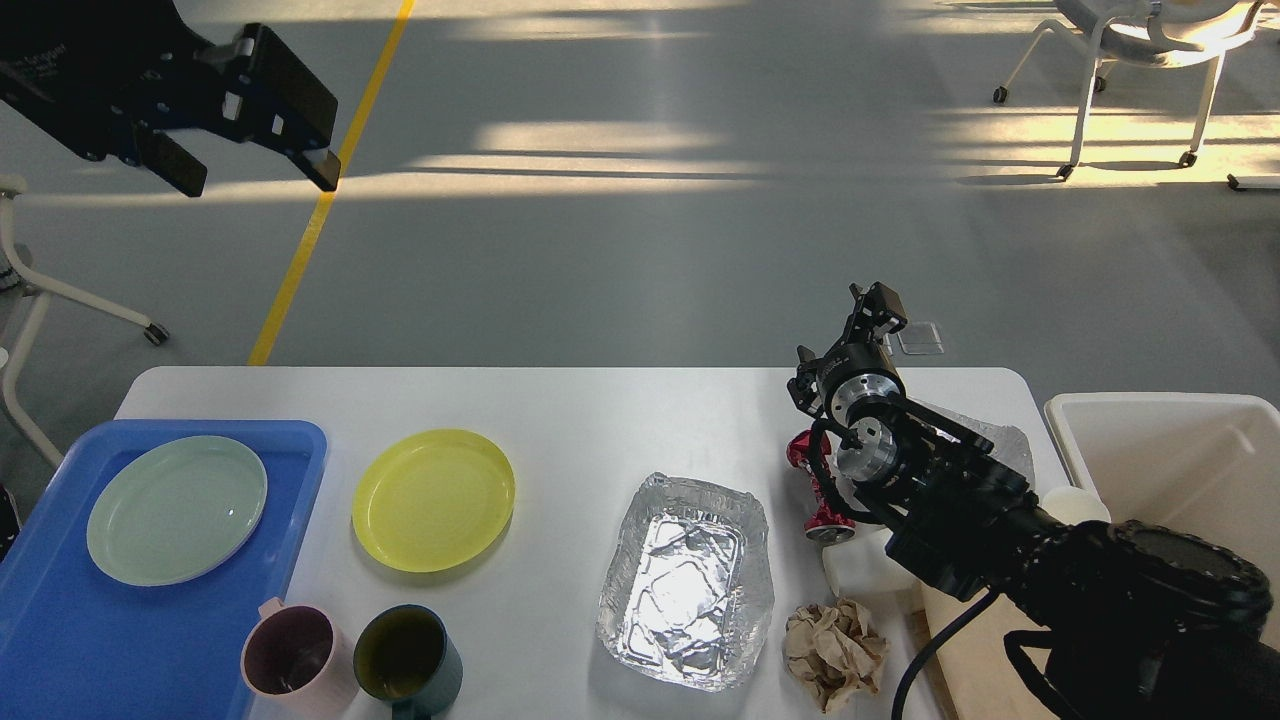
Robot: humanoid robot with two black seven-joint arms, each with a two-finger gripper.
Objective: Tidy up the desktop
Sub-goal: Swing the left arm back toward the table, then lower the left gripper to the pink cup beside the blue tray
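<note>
Two end effectors raised, left end effector spread, desktop cluttered

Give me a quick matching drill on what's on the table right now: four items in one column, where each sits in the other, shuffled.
Items:
1. pale green plate
2. yellow plate
3. foil tray
4. crumpled brown paper

Places:
A. near table edge, right of the foil tray
B. on the blue tray
C. on the desktop, just right of the blue tray
D. centre of the desktop

Pairs: 1-B, 2-C, 3-D, 4-A
</note>
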